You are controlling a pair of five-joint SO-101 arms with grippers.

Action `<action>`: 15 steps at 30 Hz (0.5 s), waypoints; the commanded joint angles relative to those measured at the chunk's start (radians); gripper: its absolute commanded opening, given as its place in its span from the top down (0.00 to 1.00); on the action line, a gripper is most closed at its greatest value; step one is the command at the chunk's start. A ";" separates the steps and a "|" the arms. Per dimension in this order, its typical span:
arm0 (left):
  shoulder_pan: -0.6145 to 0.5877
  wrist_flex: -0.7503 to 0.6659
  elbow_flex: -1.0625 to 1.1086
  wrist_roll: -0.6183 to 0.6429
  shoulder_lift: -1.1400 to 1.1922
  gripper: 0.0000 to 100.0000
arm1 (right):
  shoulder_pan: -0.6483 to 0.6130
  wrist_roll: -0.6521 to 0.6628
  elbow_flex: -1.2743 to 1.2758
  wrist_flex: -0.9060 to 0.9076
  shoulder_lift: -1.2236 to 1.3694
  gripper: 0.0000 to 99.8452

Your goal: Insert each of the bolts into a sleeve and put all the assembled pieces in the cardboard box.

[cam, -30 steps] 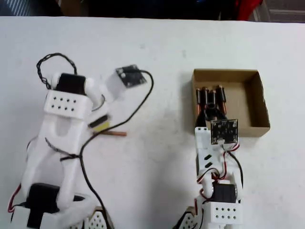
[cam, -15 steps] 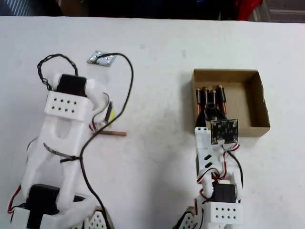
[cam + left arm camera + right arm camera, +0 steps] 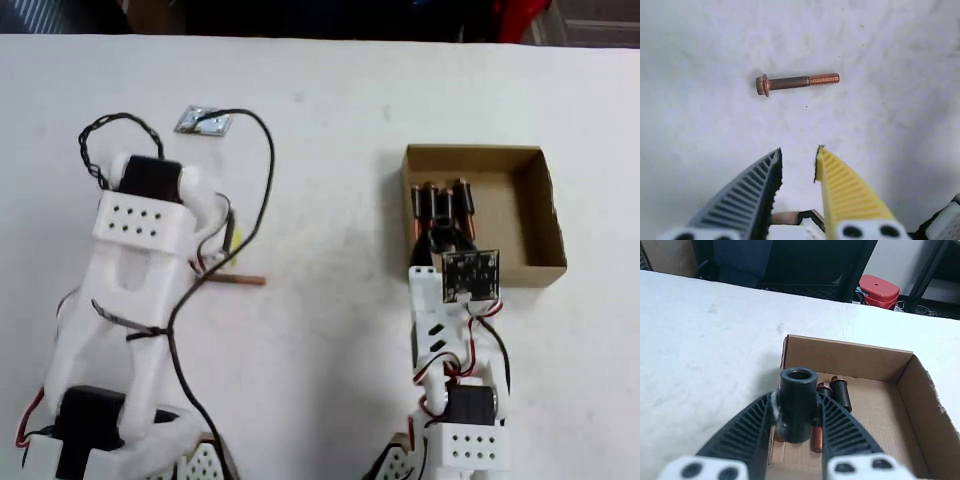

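Note:
A copper bolt (image 3: 243,280) (image 3: 796,82) lies flat on the white table, just beyond my left gripper (image 3: 226,252) (image 3: 798,150), which points down at it. This gripper is open with nothing between its grey and yellow fingers (image 3: 842,190). My right gripper (image 3: 445,243) (image 3: 798,402) is shut on an upright black sleeve (image 3: 798,405), over the near left edge of the cardboard box (image 3: 553,215) (image 3: 850,357). Several assembled pieces (image 3: 440,203) (image 3: 839,390) lie in the box's left part, just beyond the held sleeve.
The left arm's cable (image 3: 262,190) loops over the table up to its wrist camera board (image 3: 204,121). Bare table lies between the two arms. The right half of the box floor (image 3: 510,215) is bare.
My left wrist has turned. Its camera board swung up and left, and the gripper now points down at the bolt. The right arm and the sleeve have not moved.

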 commanded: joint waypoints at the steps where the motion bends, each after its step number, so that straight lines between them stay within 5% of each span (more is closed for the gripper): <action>1: 0.016 0.014 -0.023 0.009 -0.044 0.86 | 0.005 0.000 0.006 -0.019 -0.012 0.98; 12: 0.016 0.006 0.084 0.014 -0.044 0.86 | 0.005 0.000 0.006 -0.021 -0.012 0.98; 15: 0.016 0.006 0.115 0.098 -0.044 0.86 | 0.005 0.000 0.006 -0.024 -0.012 0.98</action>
